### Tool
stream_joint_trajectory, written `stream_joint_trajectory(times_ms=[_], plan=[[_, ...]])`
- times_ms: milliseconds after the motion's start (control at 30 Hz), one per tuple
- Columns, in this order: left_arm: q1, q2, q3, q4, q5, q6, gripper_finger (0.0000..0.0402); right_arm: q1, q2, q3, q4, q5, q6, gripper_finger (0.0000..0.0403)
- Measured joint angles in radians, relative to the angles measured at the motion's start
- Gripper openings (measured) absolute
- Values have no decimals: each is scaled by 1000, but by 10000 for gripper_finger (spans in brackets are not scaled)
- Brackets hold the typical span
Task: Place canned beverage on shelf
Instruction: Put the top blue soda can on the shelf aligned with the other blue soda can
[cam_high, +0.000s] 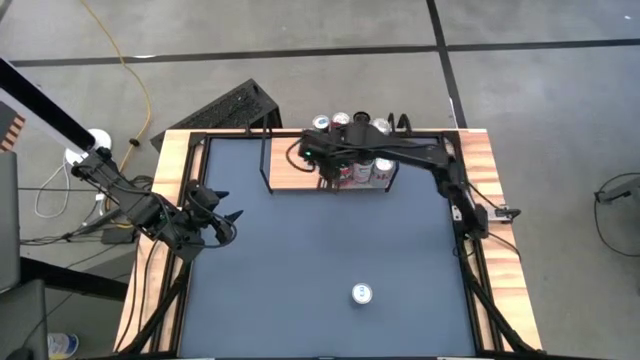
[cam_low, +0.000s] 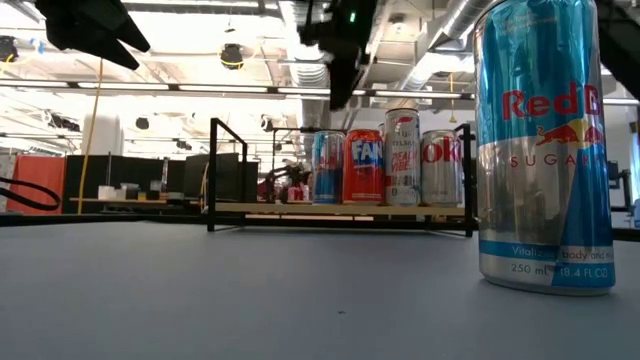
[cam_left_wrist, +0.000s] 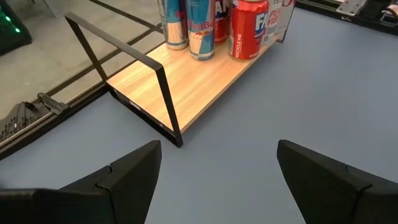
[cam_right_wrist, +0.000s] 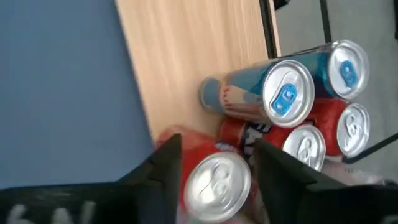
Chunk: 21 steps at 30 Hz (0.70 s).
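A blue and silver Red Bull can (cam_high: 362, 293) (cam_low: 545, 150) stands upright on its base on the dark table top, near the front edge. The light-wood shelf (cam_high: 290, 165) (cam_left_wrist: 199, 81) (cam_right_wrist: 186, 56) with black wire ends stands at the far edge. Several cans (cam_low: 385, 165) (cam_left_wrist: 249, 28) are upright on its right part. My right gripper (cam_high: 325, 170) (cam_low: 340, 95) (cam_right_wrist: 216, 146) hangs above these cans, pointing steeply down, fingers apart over a red can's top (cam_right_wrist: 217, 180). My left gripper (cam_high: 228, 215) (cam_left_wrist: 217, 152) waits open at the table's left, aimed at the shelf.
More cans (cam_high: 342, 121) show in the shelf's back row. A black grid-like rack (cam_high: 240, 105) sits off the far left corner. The shelf's left half (cam_left_wrist: 186, 93) is bare wood. The wide dark table top (cam_high: 300, 260) lies between the shelf and the lone can.
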Motion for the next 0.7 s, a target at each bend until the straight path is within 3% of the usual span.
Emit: stream_joint_trajectory(times_ms=[400,700], plan=[[0,0,0,-2,13,-36,311,-105,84,0,51,1,-102,17],[0,0,0,-5,2,-36,311,-134,80,1,95,-5,-107,7]])
